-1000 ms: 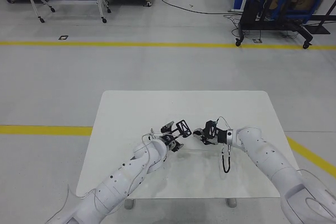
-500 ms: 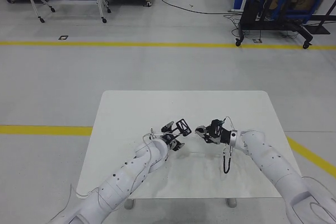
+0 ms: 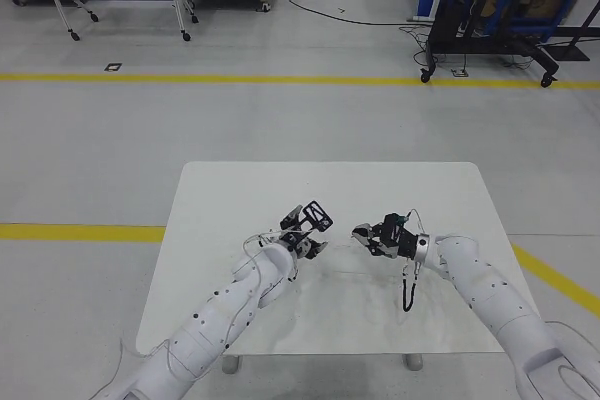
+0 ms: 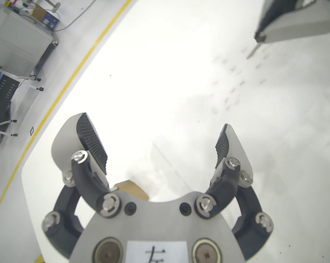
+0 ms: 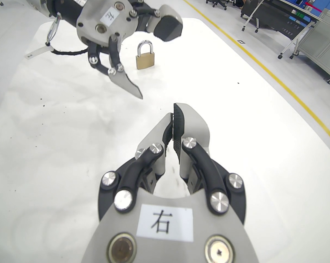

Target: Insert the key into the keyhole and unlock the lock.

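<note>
A brass padlock (image 5: 145, 57) with a steel shackle stands upright on the white table (image 3: 230, 200). My left gripper (image 4: 154, 123) hovers open just above and in front of it; a corner of the lock's body (image 4: 130, 188) peeks out under its palm. In the top view the left gripper (image 3: 305, 220) is near the table's middle. My right gripper (image 5: 172, 119) is shut, a short way to the right of the left one. A thin metal key tip (image 4: 251, 53) sticks out of the right gripper's closed fingers (image 4: 285, 14).
A black cable (image 3: 408, 290) hangs from the right forearm over the table. A white tag (image 5: 36, 53) dangles from the left wrist. The table's far edge (image 5: 236, 53) lies beyond the padlock, with yellow floor lines and carts farther off.
The left gripper has barely moved and turned only slightly. The right gripper has barely shifted and stays shut.
</note>
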Robot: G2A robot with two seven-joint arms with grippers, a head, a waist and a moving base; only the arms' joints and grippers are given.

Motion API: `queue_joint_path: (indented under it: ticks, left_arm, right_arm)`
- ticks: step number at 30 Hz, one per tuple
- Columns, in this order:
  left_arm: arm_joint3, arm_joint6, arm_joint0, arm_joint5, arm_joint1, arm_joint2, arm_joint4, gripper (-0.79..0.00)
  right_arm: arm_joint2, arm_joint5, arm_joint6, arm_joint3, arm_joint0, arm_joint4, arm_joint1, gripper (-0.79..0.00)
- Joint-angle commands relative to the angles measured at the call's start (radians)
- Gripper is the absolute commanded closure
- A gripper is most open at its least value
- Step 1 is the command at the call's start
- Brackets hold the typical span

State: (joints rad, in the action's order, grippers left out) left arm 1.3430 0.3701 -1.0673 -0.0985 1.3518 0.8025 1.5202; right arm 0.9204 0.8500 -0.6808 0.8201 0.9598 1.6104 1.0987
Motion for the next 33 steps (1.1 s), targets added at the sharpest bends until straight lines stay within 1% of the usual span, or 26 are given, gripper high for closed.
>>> queue_joint_path:
  ticks: [1, 4, 5, 7, 8, 9, 15, 17, 19, 21, 22, 23, 25, 26, 29, 31, 33]
  left_arm:
    - [0.031, -0.096, -0.046, -0.056, -0.021, 0.087, -0.064, -0.785]
    - [0.059, -0.2, -0.094, -0.185, -0.05, 0.211, -0.184, -0.785]
    - [0.065, -0.218, -0.106, -0.231, -0.057, 0.246, -0.224, -0.785]
    - [0.081, -0.237, -0.118, -0.361, -0.07, 0.297, -0.306, -0.785]
    - [0.085, -0.241, -0.12, -0.375, -0.072, 0.306, -0.315, -0.785]
    - [0.085, -0.241, -0.12, -0.375, -0.072, 0.306, -0.315, -0.785]
    - [0.085, -0.241, -0.12, -0.375, -0.072, 0.306, -0.315, -0.785]
    - [0.063, -0.261, -0.13, -0.404, -0.068, 0.293, -0.366, -0.785]
    - [-0.008, -0.289, -0.111, -0.526, -0.062, 0.289, -0.524, -0.785]
    - [-0.103, -0.284, -0.073, -0.685, -0.055, 0.281, -0.727, -0.785]
    - [-0.157, -0.258, -0.047, -0.767, -0.052, 0.274, -0.828, -0.785]
    - [-0.211, -0.214, -0.018, -0.829, -0.05, 0.262, -0.912, -0.785]
    - [-0.292, -0.14, 0.035, -0.914, -0.044, 0.234, -1.058, -0.785]
    - [-0.299, -0.098, 0.052, -0.914, -0.039, 0.202, -1.153, -0.785]
    - [-0.298, 0.102, 0.093, -0.914, -0.039, 0.123, -1.461, -0.785]
    - [-0.319, 0.258, 0.115, -0.914, -0.046, 0.1, -1.683, -0.785]
    - [-0.363, 0.402, 0.143, -0.914, -0.051, 0.097, -1.826, -0.785]
  right_arm:
    - [0.014, 0.008, 0.001, 0.01, 0.009, -0.076, 0.003, 0.0]
    - [0.045, 0.059, -0.007, 0.011, 0.014, -0.203, 0.007, 0.0]
    - [0.055, 0.088, -0.011, 0.011, 0.016, -0.252, 0.008, 0.0]
    - [0.077, 0.132, -0.016, 0.009, 0.022, -0.353, 0.01, 0.0]
    - [0.085, 0.153, -0.01, 0.01, 0.025, -0.396, 0.011, 0.0]
    - [0.087, 0.157, -0.006, 0.01, 0.025, -0.406, 0.011, 0.0]
    - [0.087, 0.157, -0.006, 0.01, 0.025, -0.406, 0.011, 0.0]
    - [0.087, 0.157, -0.006, 0.01, 0.025, -0.406, 0.011, 0.0]
    - [0.087, 0.157, -0.006, 0.01, 0.025, -0.406, 0.011, 0.0]
    - [0.093, 0.162, -0.015, 0.031, 0.042, -0.456, 0.015, 0.0]
    - [0.091, 0.162, -0.009, 0.042, 0.05, -0.483, 0.017, 0.0]
    - [0.083, 0.162, -0.004, 0.055, 0.057, -0.521, 0.02, 0.0]
    - [0.065, 0.162, 0.035, 0.065, 0.056, -0.583, 0.024, 0.0]
    - [0.055, 0.162, 0.06, 0.066, 0.051, -0.611, 0.027, 0.0]
    - [0.007, 0.162, 0.118, 0.086, 0.045, -0.731, 0.044, 0.0]
    - [-0.026, 0.162, 0.159, 0.092, 0.039, -0.821, 0.055, 0.0]
    - [-0.056, 0.162, 0.207, 0.094, 0.027, -0.895, 0.062, 0.0]
